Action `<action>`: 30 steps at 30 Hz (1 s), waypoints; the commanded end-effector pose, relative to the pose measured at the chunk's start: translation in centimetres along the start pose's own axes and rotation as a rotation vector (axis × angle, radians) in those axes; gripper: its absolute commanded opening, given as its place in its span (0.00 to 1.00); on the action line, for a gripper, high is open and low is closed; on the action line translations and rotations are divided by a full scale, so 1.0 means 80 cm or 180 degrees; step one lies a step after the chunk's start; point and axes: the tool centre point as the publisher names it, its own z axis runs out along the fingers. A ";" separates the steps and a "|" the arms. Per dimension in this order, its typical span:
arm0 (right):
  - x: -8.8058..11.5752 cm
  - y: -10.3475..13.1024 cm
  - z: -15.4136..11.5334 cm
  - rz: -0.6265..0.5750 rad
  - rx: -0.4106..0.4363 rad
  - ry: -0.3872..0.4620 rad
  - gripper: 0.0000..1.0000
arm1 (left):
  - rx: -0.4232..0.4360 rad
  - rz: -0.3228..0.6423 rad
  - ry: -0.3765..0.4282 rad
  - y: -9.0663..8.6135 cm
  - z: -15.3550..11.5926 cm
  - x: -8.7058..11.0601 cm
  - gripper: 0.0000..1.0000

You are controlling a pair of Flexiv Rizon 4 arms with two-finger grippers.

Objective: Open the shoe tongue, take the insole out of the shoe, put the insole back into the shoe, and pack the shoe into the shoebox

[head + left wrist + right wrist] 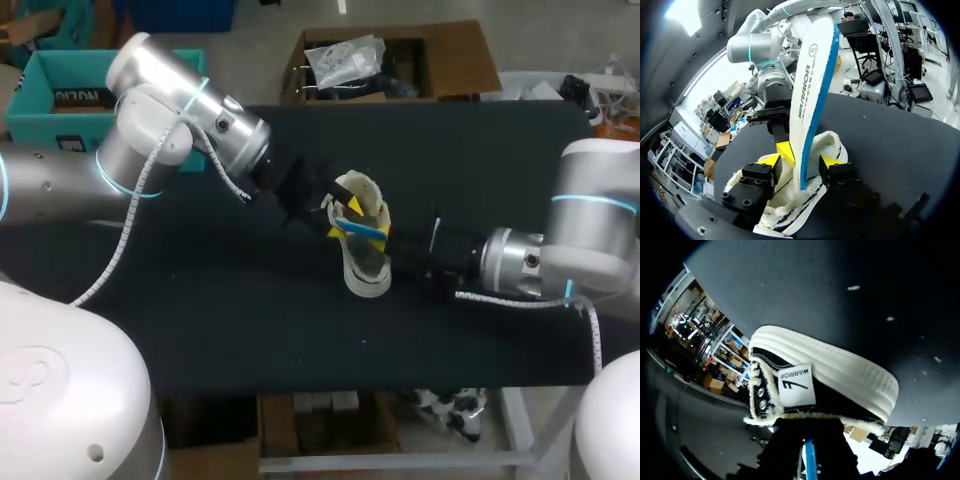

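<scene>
A white shoe [366, 268] with black sides and a fleecy lining stands mid-table. A white insole [358, 228] with a blue edge sticks up out of its opening. In the left wrist view the insole [812, 90] rises between the fingers of my left gripper [801, 161], which is open, its yellow tips clear of the insole on both sides. My right gripper [395, 245] comes in from the right and pinches the insole; its yellow tip [784, 147] shows behind the insole. The right wrist view is filled by the shoe's side [830, 375].
The black table top [200, 300] stretches on all sides of the shoe, its front edge toward me. An open cardboard box [455, 60] stands just past the far edge. My two arms meet over the middle.
</scene>
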 end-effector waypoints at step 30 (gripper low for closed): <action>0.003 -0.033 -0.016 -0.0312 -0.0098 0.0143 0.27 | -0.0102 0.0163 -0.0006 -0.006 -0.003 0.010 0.00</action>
